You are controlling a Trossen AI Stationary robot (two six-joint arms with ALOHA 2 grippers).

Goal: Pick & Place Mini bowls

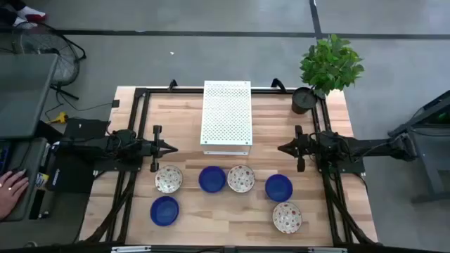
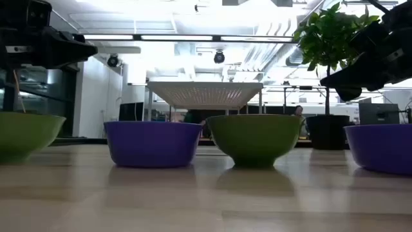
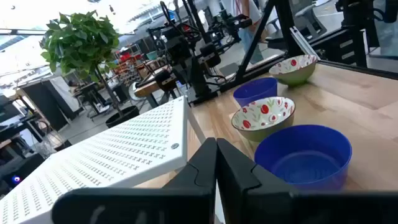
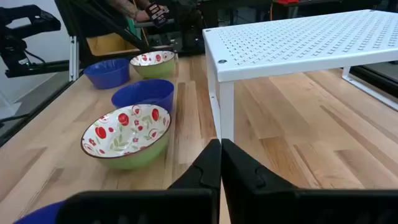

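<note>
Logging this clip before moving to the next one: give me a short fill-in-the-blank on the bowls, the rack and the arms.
1. On the table lie ___ mini bowls, blue and floral alike.
2. The white perforated rack carries ___ bowls on top.
3. The fingers of the left gripper and the right gripper are ___.
4. The potted plant stands at the table's far ___ corner in the high view.

Missing words: six; no; shut; right
</note>
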